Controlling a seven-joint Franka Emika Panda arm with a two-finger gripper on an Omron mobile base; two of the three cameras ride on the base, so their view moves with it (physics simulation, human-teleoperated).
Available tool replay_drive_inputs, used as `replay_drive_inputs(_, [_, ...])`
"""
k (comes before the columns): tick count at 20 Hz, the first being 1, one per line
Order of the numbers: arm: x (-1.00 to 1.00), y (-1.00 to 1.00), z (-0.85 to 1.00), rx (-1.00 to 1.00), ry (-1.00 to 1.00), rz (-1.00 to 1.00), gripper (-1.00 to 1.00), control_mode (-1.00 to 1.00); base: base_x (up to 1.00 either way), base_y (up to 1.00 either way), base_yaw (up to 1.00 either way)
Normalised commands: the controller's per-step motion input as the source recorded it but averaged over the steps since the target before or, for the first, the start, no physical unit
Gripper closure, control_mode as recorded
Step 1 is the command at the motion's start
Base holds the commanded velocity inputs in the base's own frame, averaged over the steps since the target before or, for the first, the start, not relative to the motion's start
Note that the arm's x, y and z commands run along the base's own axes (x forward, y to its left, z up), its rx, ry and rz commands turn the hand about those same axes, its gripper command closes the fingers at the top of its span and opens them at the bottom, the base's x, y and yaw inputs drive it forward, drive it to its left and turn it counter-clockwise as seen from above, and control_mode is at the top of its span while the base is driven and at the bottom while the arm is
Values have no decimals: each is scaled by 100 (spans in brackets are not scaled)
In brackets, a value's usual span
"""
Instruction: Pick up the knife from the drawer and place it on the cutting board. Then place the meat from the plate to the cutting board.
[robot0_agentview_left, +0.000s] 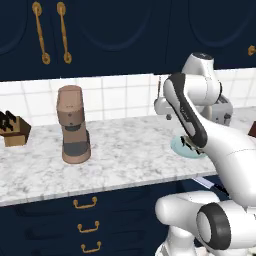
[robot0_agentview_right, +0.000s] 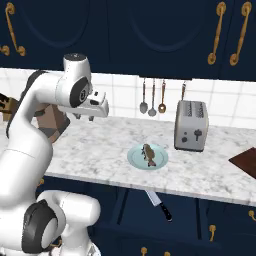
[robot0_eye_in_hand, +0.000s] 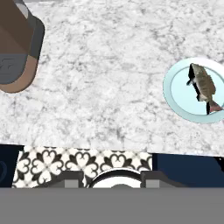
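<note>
The knife, black-handled with a thin grey blade, lies in the open navy drawer below the counter edge. On the marble counter above it sits the pale blue-green plate with the brown meat on it. Both appear at the right of the hand view, plate and meat. A corner of the dark cutting board pokes in at the far right. My gripper hangs above the counter, left of the plate and well off the knife. In the hand view the gripper is open with nothing between its fingers.
A silver toaster stands behind the plate, with spoons and ladles hanging on the tiled wall. A brown appliance and a tan knife block stand to the left. Patterned floor tiles show below the counter edge.
</note>
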Motion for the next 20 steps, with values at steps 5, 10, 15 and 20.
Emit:
replay_drive_inputs(5, [0,0,0,0,0,0,-100,100,-50,-19,0])
replay_drive_inputs(10, [0,0,0,0,0,0,-100,100,-78,-89,1])
replay_drive_inputs(15, [0,0,0,0,0,0,-100,100,0,-100,12])
replay_drive_inputs(20, [0,0,0,0,0,0,-100,100,26,-100,20])
